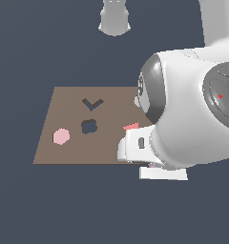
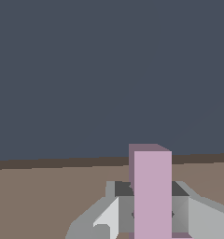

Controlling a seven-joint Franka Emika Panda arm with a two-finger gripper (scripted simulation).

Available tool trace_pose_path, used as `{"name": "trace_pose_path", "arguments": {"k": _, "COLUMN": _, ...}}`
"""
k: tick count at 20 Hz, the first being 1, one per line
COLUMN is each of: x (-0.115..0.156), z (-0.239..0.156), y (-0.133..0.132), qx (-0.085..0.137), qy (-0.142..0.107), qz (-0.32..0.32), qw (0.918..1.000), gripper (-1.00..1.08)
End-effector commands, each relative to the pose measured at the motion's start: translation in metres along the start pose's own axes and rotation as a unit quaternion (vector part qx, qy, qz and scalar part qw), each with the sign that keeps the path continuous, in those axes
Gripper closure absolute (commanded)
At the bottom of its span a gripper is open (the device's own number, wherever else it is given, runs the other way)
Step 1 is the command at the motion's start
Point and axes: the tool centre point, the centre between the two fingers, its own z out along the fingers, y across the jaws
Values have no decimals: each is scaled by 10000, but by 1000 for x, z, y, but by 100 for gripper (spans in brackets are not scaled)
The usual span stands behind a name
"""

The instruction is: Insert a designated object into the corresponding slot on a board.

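Note:
In the wrist view the lavender-purple block (image 2: 151,186) stands upright between the two grey fingers (image 2: 118,212) of my gripper (image 2: 152,214), which is shut on it. Brown board (image 2: 39,200) lies beneath and ahead. In the exterior view the board (image 1: 64,102) lies flat, and its dark chevron slot (image 1: 92,103) sits toward the far middle. The gripper's white hand (image 1: 135,147) hangs over the board's near corner on the exterior view's right, well away from the slot. The arm hides its fingertips and the block there.
A dark rounded cross cutout (image 1: 89,127) lies just in front of the chevron slot. A pink hexagon (image 1: 61,136) rests on the board's near side at the exterior view's left. A red-pink triangle (image 1: 131,126) shows partly beside the arm (image 1: 192,119). The robot base (image 1: 115,19) stands behind the board.

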Motion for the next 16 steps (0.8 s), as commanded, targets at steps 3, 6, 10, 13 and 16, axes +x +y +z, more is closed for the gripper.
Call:
{"name": "trace_pose_path", "arguments": {"k": 3, "x": 10, "z": -1, "y": 23, "qx": 0, "qy": 3, "qz": 828, "qw": 9966, "gripper": 108}}
{"name": "trace_pose_path", "arguments": {"k": 6, "x": 15, "z": -1, "y": 39, "qx": 0, "qy": 4, "qz": 1346, "qw": 9909, "gripper": 108}}
{"name": "trace_pose_path", "arguments": {"k": 10, "x": 18, "z": -2, "y": 60, "qx": 0, "qy": 5, "qz": 2015, "qw": 9795, "gripper": 108}}
{"name": "trace_pose_path", "arguments": {"k": 13, "x": 18, "z": -2, "y": 75, "qx": 0, "qy": 6, "qz": 2509, "qw": 9680, "gripper": 108}}
{"name": "trace_pose_path", "arguments": {"k": 16, "x": 17, "z": -2, "y": 91, "qx": 0, "qy": 6, "qz": 3002, "qw": 9539, "gripper": 108}}
